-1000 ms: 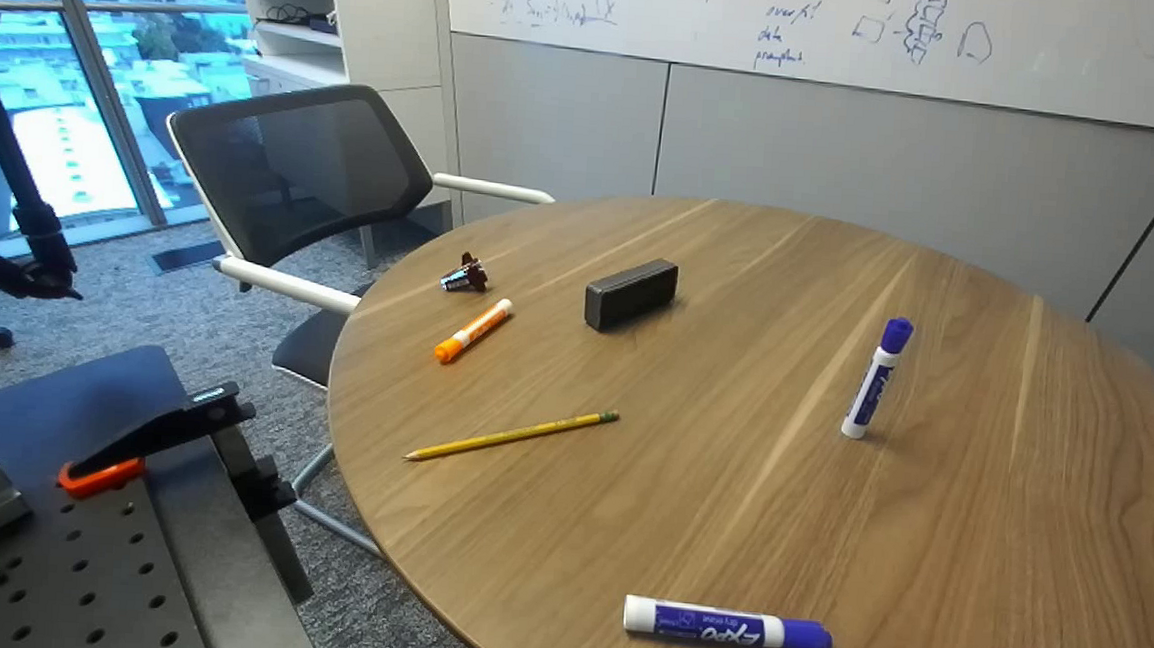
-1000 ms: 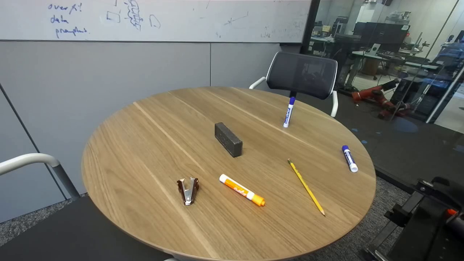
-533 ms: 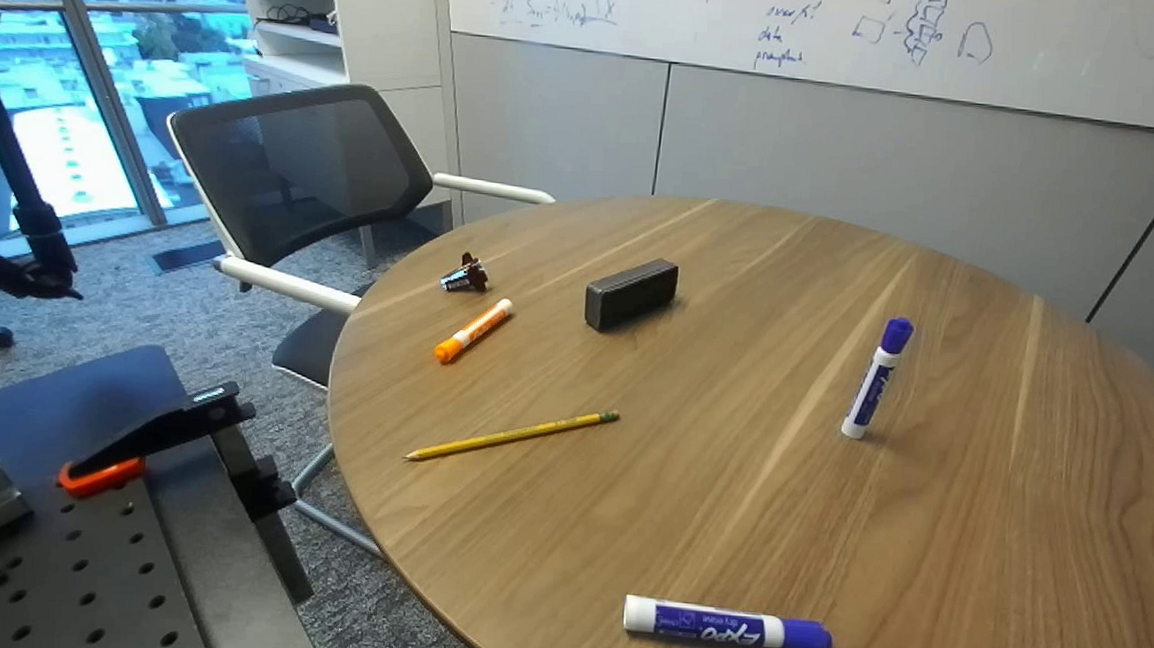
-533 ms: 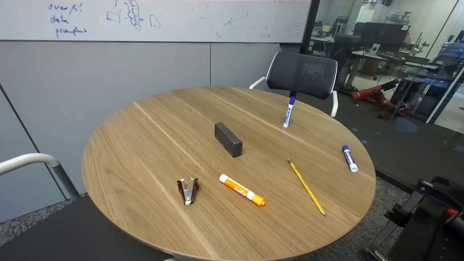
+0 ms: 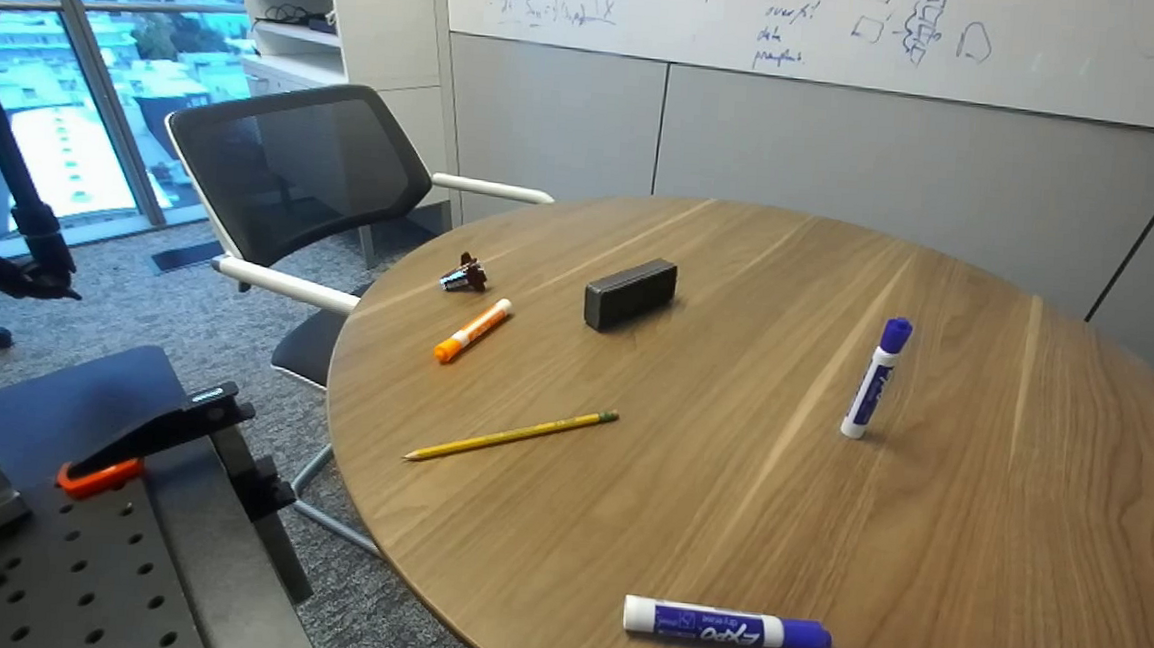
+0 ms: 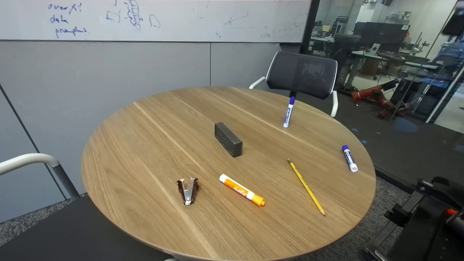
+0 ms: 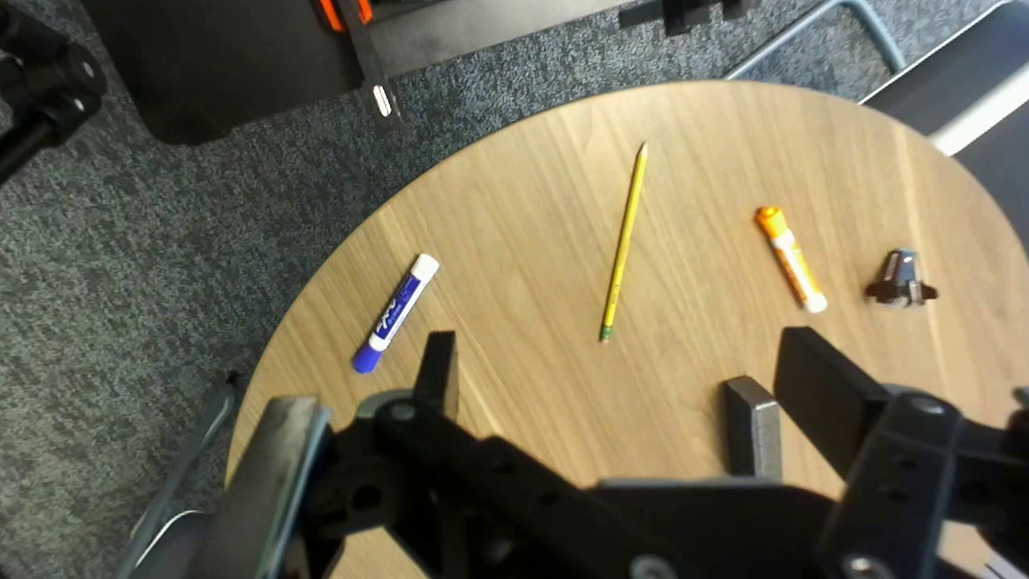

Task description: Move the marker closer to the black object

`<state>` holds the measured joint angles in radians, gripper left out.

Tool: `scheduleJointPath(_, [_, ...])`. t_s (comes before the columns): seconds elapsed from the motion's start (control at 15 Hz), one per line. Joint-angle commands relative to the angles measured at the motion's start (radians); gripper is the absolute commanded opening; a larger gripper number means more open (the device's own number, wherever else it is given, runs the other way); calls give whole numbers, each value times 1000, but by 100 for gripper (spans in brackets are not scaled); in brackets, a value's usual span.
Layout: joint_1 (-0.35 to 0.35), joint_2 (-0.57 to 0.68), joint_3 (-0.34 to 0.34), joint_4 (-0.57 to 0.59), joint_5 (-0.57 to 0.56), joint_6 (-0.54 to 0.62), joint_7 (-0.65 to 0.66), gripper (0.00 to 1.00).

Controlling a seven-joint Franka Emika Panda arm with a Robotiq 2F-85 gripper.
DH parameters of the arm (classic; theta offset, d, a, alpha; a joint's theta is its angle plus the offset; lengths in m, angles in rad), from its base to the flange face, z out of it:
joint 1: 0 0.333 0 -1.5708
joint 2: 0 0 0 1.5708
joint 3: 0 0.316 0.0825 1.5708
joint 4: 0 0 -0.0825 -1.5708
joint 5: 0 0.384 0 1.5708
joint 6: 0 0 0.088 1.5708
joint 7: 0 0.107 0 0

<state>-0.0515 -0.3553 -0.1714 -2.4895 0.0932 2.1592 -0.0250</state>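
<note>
Wrist view: the gripper [image 7: 623,370] enters from the bottom of the frame, its jaws spread wide, with bare top of the round wooden table [image 7: 514,241] visible through the gap. It is high above the table. The black block [image 7: 754,426] appears at lower right, beside the right-hand jaw in the picture, its lower end hidden by the gripper's frame.

Two white-barrelled, blue-capped markers are recorded; which of them the task sentence means cannot be established. In an exterior view, the upright blue marker [image 5: 871,387] stands on its white end, cap uppermost, right of centre. The lying blue marker [image 5: 727,627] is on its side at the bottom of that frame, cap pointing right; in the wrist view it is left of centre. Both are apart from the black block in both exterior views.

Also on the table: a yellow pencil [image 5: 512,436], left of centre, tip pointing left; an orange marker [image 5: 473,332] on its side, above the pencil in that frame; and a staple remover [image 6: 187,197], low and left of centre in an exterior view. A whiteboard [image 6: 174,21] bearing handwriting spans the top of both exterior views.
</note>
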Motion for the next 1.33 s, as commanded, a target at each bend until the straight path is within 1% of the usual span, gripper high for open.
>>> scheduleJointPath(0.0, [-31,220,19,39,-16,179,29,100])
scheduleJointPath(0.13, [-41,332,19,50,-42,282,53,100])
scheduleJointPath(0.27, [-48,452,18,81,-79,360,98,100])
scheduleJointPath(0.53, [-30,678,-7,174,-169,457,227,100])
scheduleJointPath(0.73, [-1,812,-44,246,-215,474,306,100])
scheduleJointPath(0.87, [15,891,-64,299,-222,468,335,100])
scheduleJointPath(1.07, [18,975,-77,371,-199,441,345,100])
scheduleJointPath(1.27, [11,1039,-74,429,-179,428,336,100])
